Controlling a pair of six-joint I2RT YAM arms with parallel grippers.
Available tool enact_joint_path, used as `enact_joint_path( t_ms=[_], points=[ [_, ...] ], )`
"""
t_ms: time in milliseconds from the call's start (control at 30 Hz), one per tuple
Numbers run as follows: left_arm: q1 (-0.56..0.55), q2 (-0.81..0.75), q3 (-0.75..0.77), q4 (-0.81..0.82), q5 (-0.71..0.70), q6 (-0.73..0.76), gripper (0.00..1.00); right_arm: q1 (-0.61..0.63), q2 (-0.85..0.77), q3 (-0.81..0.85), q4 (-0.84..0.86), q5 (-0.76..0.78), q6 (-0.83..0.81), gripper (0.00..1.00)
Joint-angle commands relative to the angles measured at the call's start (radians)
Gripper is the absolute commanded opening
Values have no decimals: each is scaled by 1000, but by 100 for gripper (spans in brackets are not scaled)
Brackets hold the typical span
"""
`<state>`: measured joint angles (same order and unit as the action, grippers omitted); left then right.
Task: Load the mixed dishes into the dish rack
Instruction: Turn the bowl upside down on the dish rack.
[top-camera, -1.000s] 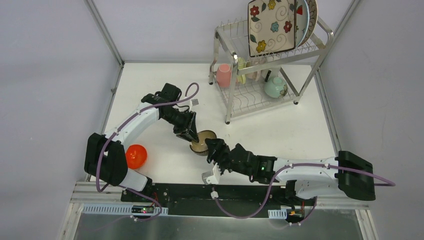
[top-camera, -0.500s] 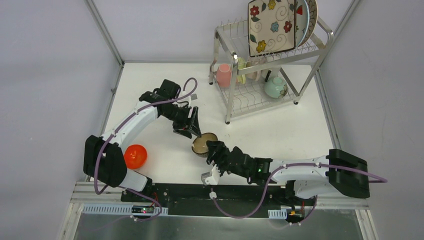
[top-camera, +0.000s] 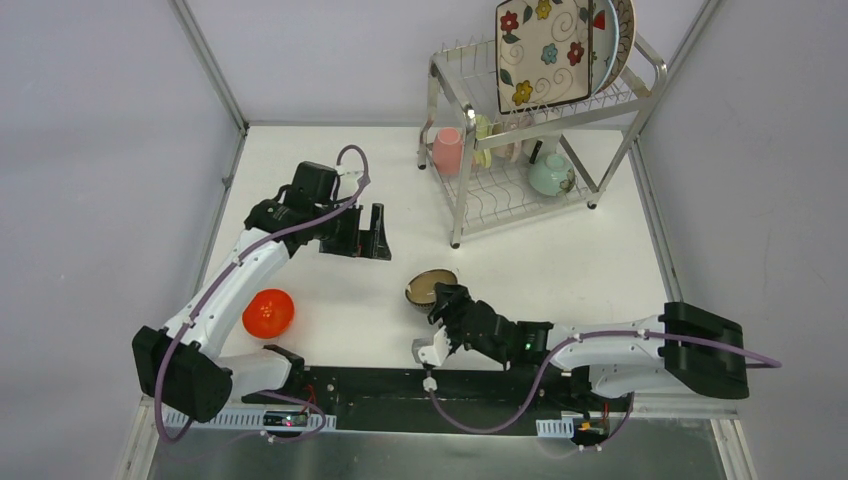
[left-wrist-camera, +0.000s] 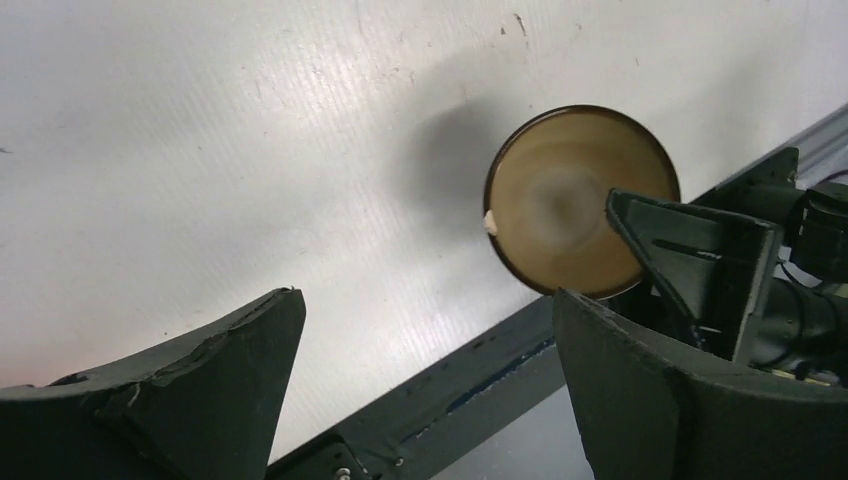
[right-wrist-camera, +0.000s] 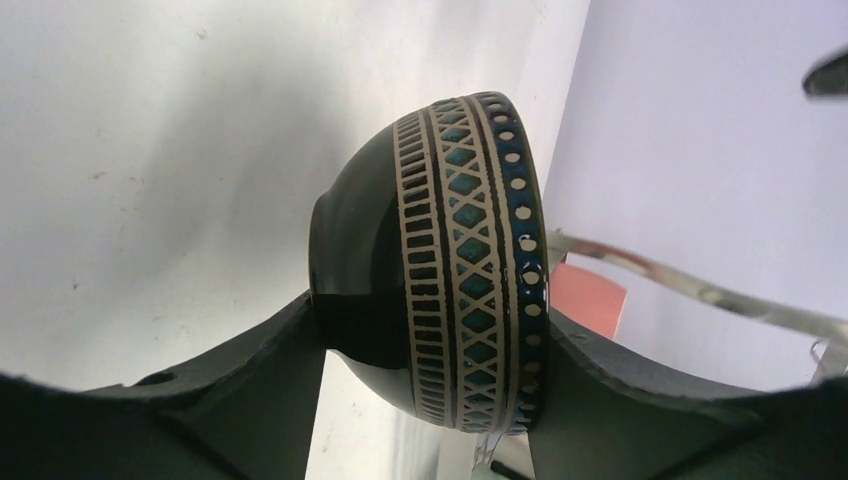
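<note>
From above, the right gripper clamps the brown bowl at mid-worktop, well short of the dish rack at far right. The left gripper hangs wide open and empty to its left, likely clearing the carry, with an orange bowl near left. The left wrist view shows bare worktop and the brown bowl beyond its fingers, and the right wrist view has the bowl tipped on edge, the rack and a pink cup beyond.

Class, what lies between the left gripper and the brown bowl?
Nothing but bare table separates the left gripper from the brown bowl; the top view shows it.
</note>
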<state>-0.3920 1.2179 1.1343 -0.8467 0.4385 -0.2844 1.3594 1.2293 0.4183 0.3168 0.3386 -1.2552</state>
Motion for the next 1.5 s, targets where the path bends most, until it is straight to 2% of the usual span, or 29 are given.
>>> enact_joint_path(
  t_ms=[0, 100, 167, 600, 633, 700, 867, 1167, 1467],
  points=[
    [1, -59, -26, 43, -110, 43, 99, 2, -91, 22, -32, 97, 126, 19],
    [1, -76, -34, 43, -127, 55, 99, -8, -108, 59, -209, 89, 186, 19],
    [1, -86, -38, 45, -140, 60, 99, -8, -110, 69, -260, 110, 200, 19],
    [1, -103, -65, 61, -159, 78, 99, -31, -335, 44, -410, 166, 247, 18],
    [1, -104, -66, 60, -160, 79, 99, -33, -346, 57, -439, 224, 352, 17],
    [2, -108, -68, 60, -164, 76, 99, -46, -361, 79, -482, 240, 403, 17],
    [1, -103, -64, 63, -154, 88, 99, -108, -368, 84, -498, 229, 482, 17],
    [1, -110, -71, 60, -162, 94, 99, -194, -282, 125, -518, 301, 617, 15],
    [2, -113, -70, 60, -163, 97, 99, -317, -418, 107, -454, 263, 801, 14]
  ],
)
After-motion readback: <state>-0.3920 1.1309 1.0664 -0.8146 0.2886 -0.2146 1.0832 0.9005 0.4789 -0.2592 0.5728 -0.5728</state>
